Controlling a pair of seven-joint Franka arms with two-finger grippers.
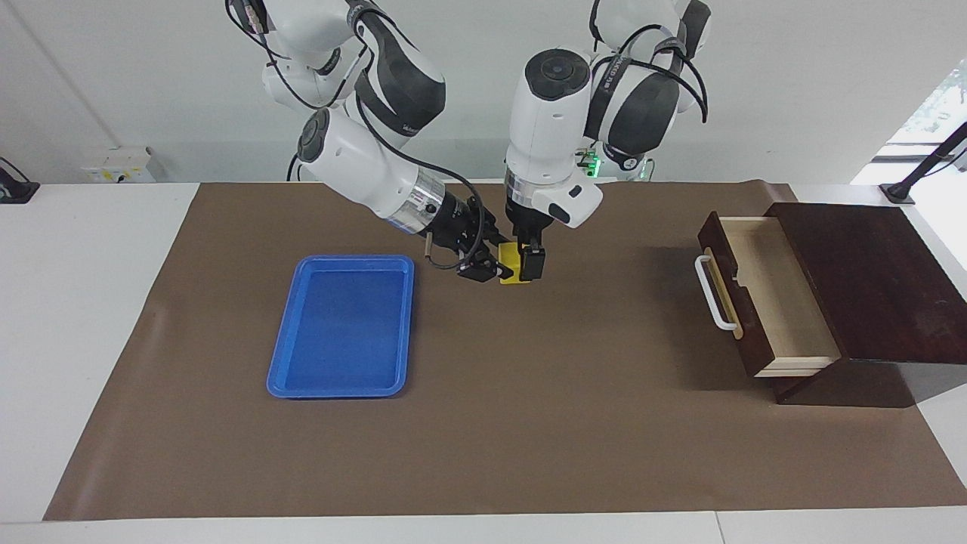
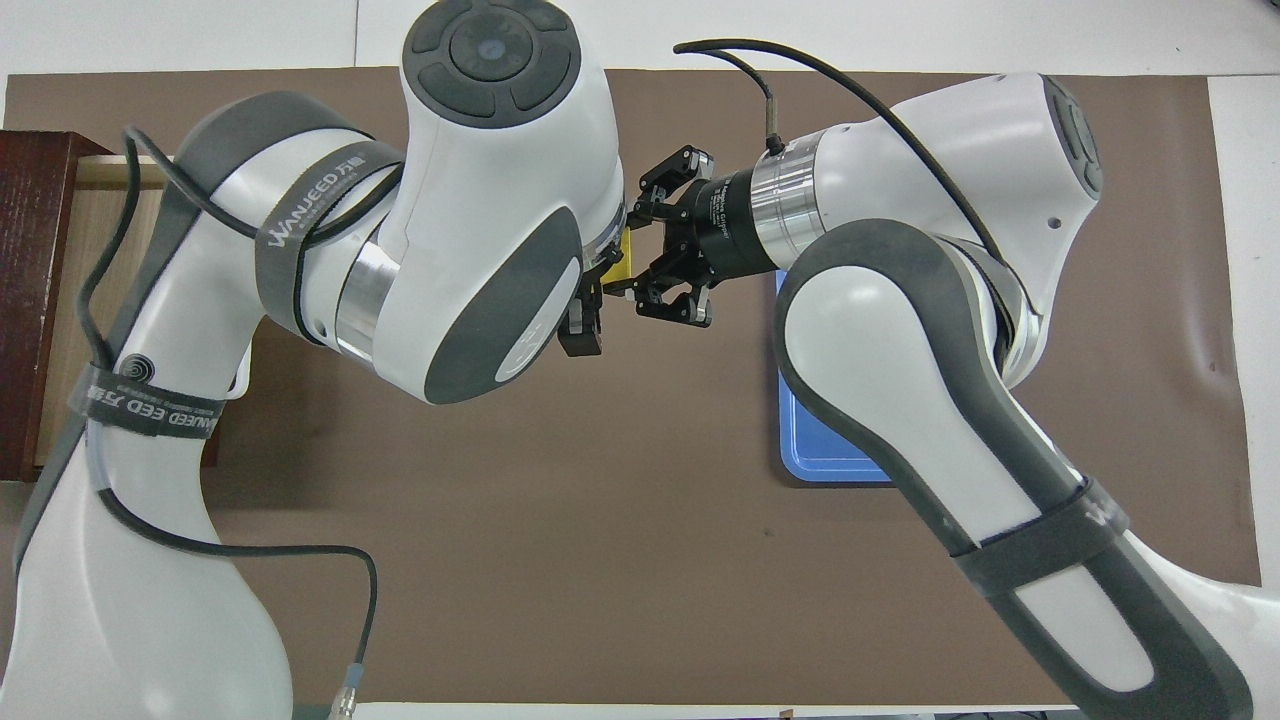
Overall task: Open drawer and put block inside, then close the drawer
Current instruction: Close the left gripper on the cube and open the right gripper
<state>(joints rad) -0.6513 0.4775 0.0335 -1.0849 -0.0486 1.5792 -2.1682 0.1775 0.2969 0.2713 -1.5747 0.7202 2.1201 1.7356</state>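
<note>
Facing view: handoff mid-air at frame center, I see the yellow block pinched in the right claw, fingertips clamped on it. Left claw comes down from above onto the same block; one finger shows against the cube face, but I can't tell if it's actually gripping or just straddling. Drawer sits pulled open at frame right, pale inside bare. Blue tray at center left, not needed.

Risks as I judge them: if right claw lets go before left has a firm pinch, block drops to the surface. Both claws are crowded, so fingers could clash or twist the cube. An off-center grip could slip on the way to the drawer.
</note>
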